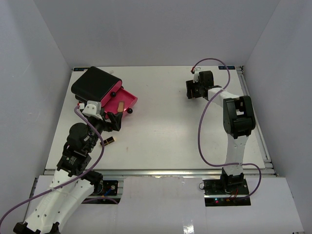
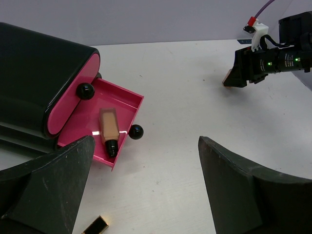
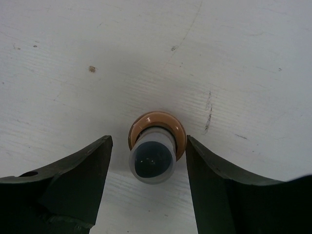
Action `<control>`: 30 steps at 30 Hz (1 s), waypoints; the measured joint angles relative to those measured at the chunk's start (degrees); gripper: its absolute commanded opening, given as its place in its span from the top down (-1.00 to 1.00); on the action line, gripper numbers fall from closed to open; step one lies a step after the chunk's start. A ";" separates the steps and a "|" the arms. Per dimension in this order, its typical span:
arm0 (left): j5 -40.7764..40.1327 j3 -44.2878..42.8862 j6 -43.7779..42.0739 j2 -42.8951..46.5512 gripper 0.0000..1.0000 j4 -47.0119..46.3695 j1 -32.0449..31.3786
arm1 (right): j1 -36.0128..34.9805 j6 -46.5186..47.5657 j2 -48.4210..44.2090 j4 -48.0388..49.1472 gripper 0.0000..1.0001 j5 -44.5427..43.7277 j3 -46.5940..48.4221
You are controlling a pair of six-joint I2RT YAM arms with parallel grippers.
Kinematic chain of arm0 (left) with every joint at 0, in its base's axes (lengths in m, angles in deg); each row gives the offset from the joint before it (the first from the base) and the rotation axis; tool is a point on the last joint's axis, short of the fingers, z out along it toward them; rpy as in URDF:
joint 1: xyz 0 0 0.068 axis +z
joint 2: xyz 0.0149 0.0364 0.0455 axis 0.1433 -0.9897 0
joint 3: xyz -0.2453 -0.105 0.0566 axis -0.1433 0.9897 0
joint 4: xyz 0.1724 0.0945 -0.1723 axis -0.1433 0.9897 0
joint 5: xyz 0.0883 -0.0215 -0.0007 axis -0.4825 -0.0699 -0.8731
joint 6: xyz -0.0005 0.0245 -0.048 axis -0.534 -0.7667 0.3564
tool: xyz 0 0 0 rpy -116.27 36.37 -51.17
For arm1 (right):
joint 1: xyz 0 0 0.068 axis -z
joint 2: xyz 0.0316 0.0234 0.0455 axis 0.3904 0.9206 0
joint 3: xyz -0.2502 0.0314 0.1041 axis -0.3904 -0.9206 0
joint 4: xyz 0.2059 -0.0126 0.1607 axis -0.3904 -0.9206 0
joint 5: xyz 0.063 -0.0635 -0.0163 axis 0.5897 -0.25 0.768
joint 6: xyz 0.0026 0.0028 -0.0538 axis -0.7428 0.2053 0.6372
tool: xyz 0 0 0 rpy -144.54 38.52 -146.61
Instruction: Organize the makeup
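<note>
Pink plastic drawer (image 2: 124,105) stands pulled out of the big black-and-pink case (image 2: 34,83) at the far left of the white worktop (image 1: 165,136), and inside it lies the beige foundation tube (image 2: 108,127), its black cap toward the front rim of the drawer. 2 round black knobs (image 2: 136,131) sit here, 1 on the pink face of the case above the drawer and 1 at the drawer's front edge just beside the cap. The left pincer (image 2: 146,139) hovers near the open drawer with its jaws spread wide and nothing between them. On the worktop near this pincer, outside the drawer, 1 gold-and-black lipstick (image 1: 108,142) lies on its side. Well apart, at the far right of the worktop, the right pincer (image 3: 148,139) points down over the tiny tan bottle (image 3: 156,146), which stands upright on the bare surface with a pale translucent cap on top. The bottle is between the 2 fingers (image 3: 73,180): on one side a clear gap shows, on the other side the finger comes just beside the shoulder of the bottle, and I cannot tell if it touches there. So this pincer is open around the bottle and does not grip it; the bottle rests on the worktop, far from the case and the drawer
</note>
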 measured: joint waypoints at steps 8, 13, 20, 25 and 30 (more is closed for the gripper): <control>0.00 0.02 0.02 -0.11 -0.96 0.00 0.00 | 0.00 -0.81 0.07 -0.04 -0.04 0.85 -0.19; 0.00 0.02 0.02 -0.43 -0.96 0.00 0.00 | 0.00 -0.88 0.39 -0.05 0.14 1.13 -0.05; 0.00 0.04 0.02 -0.62 -0.96 0.00 0.00 | 0.00 -0.60 0.91 -0.17 0.44 2.13 0.66; 0.00 0.04 0.03 -0.63 -0.96 0.00 0.00 | 0.00 1.08 1.11 -0.12 0.51 2.65 0.94; 0.00 0.04 0.04 -0.63 -0.96 0.00 0.00 | 0.00 4.27 0.01 -0.52 0.54 3.48 -0.07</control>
